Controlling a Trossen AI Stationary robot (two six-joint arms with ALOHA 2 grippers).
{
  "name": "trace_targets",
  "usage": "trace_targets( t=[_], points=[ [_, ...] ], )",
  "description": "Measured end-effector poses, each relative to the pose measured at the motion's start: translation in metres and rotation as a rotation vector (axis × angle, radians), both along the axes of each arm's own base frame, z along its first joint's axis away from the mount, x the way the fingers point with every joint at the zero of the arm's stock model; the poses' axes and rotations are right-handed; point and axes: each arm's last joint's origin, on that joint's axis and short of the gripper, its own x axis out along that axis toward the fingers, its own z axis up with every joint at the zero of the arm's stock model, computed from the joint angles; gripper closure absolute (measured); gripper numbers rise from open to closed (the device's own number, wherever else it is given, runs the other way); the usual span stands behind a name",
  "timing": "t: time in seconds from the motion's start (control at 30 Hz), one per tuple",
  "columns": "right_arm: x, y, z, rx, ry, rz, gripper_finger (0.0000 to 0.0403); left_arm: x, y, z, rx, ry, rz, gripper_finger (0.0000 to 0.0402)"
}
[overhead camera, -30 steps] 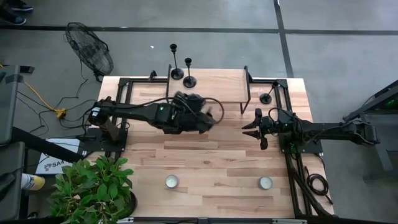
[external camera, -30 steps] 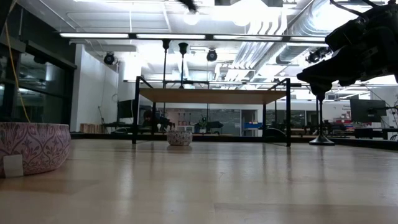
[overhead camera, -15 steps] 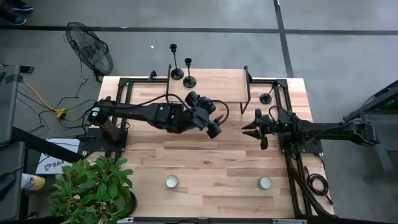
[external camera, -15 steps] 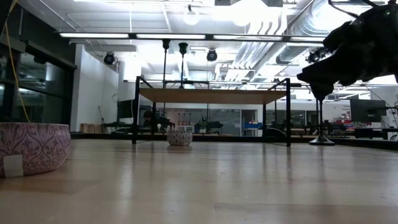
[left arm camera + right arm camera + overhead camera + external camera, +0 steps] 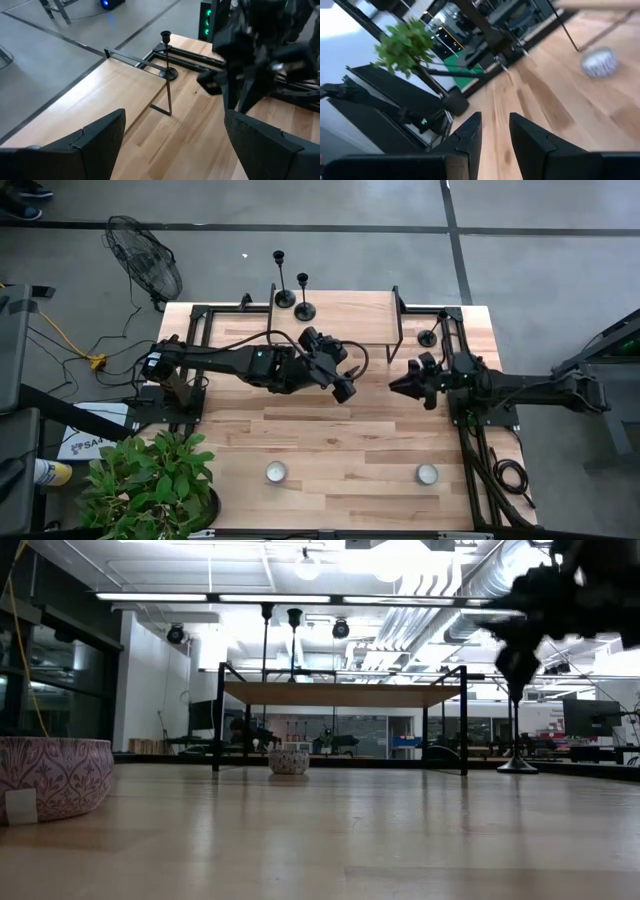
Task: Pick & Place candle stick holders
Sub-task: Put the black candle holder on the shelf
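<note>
A pale wooden table (image 5: 330, 440) stands on a grey floor, with a raised shelf (image 5: 345, 320) on a black frame along its far side. Two candle stick holders (image 5: 292, 298) sit at the shelf's left end, probably already placed there; the third candle stick holder (image 5: 428, 337) waits on the tabletop by the shelf's right leg. The left gripper (image 5: 340, 375) hangs spread wide and empty over mid-table. The right gripper (image 5: 397, 383), fingers narrowly parted and holding nothing, hovers near the third holder, likely positioned to fetch it.
</note>
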Motion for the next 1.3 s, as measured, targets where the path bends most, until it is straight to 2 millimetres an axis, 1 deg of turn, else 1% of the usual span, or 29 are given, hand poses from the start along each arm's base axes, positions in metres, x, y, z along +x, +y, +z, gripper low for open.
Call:
trace_targets(
  t=[0.1, 0.23, 0.33, 0.47, 0.53, 0.6, 0.7, 0.77, 0.93, 1.03, 1.17, 1.3],
  points=[
    [0.002, -0.002, 0.031, -0.076, 0.058, -0.047, 0.0307, -0.001, 0.000, -0.002, 0.004, 0.023, 0.001, 0.0067],
    [-0.005, -0.006, 0.074, -0.224, 0.297, -0.213, 0.0307, -0.004, 0.006, -0.004, 0.002, 0.068, 0.001, 0.0067],
    [-0.017, -0.010, 0.109, -0.272, 0.480, -0.411, 0.0307, -0.004, 0.011, -0.004, 0.022, 0.093, 0.003, 0.0067],
    [-0.038, -0.015, 0.152, -0.235, 0.664, -0.752, 0.0307, -0.003, 0.020, -0.005, 0.037, 0.128, -0.048, 0.0067],
    [-0.046, -0.017, 0.167, -0.242, 0.730, -0.897, 0.0307, -0.002, 0.026, -0.005, 0.030, 0.143, -0.079, 0.0067],
    [-0.050, -0.018, 0.175, -0.270, 0.783, -1.004, 0.0307, -0.001, 0.033, -0.005, 0.025, 0.154, -0.106, 0.0067],
    [-0.052, -0.019, 0.178, -0.285, 0.837, -1.084, 0.0307, 0.000, 0.042, -0.005, 0.005, 0.152, -0.151, 0.0067],
    [-0.050, -0.020, 0.175, -0.250, 0.831, -1.116, 0.0307, 0.000, 0.047, -0.005, -0.010, 0.159, -0.194, 0.0067],
    [-0.043, -0.022, 0.156, -0.122, 0.838, -1.177, 0.0307, 0.001, 0.054, -0.006, -0.033, 0.172, -0.287, 0.0067],
    [-0.040, -0.025, 0.141, -0.045, 0.864, -1.223, 0.0301, 0.001, 0.053, -0.006, -0.041, 0.179, -0.355, 0.0067],
    [-0.035, -0.032, 0.118, 0.037, 0.938, -1.262, 0.0275, 0.002, 0.050, -0.006, -0.035, 0.188, -0.418, 0.0067],
    [-0.031, -0.038, 0.097, 0.108, 0.960, -1.313, 0.0231, 0.002, 0.049, -0.006, -0.041, 0.190, -0.463, 0.0067]
  ],
)
